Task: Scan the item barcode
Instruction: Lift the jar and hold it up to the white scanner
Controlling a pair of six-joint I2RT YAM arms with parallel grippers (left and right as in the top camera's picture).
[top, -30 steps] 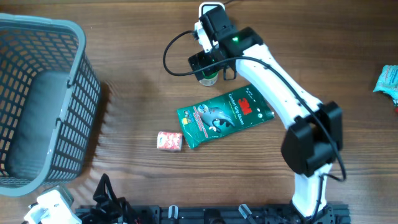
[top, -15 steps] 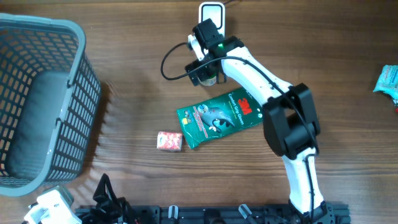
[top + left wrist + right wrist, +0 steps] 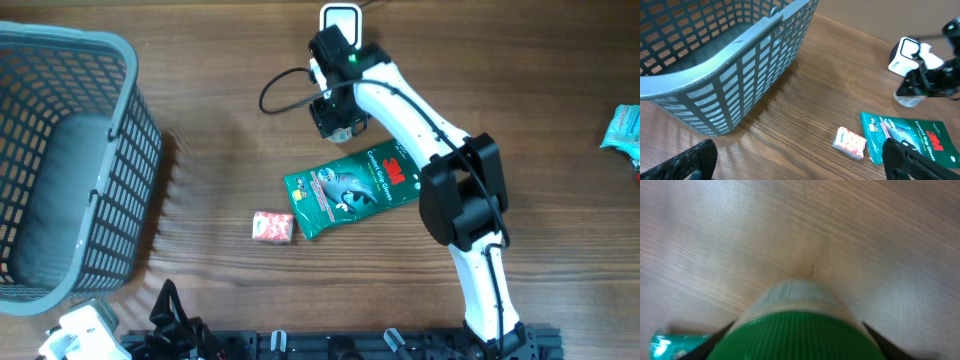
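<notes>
Straddling the green-lidded jar [image 3: 795,337] at upper centre: right tool [image 3: 339,119].
Clamped on the jar; left tool [image 3: 800,160] stands wide apart.

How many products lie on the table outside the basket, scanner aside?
4: a green-lidded jar under the right gripper, a green glove pack at centre, a small pink packet left of it, a teal packet at the right edge. The arm may hide others.
</notes>
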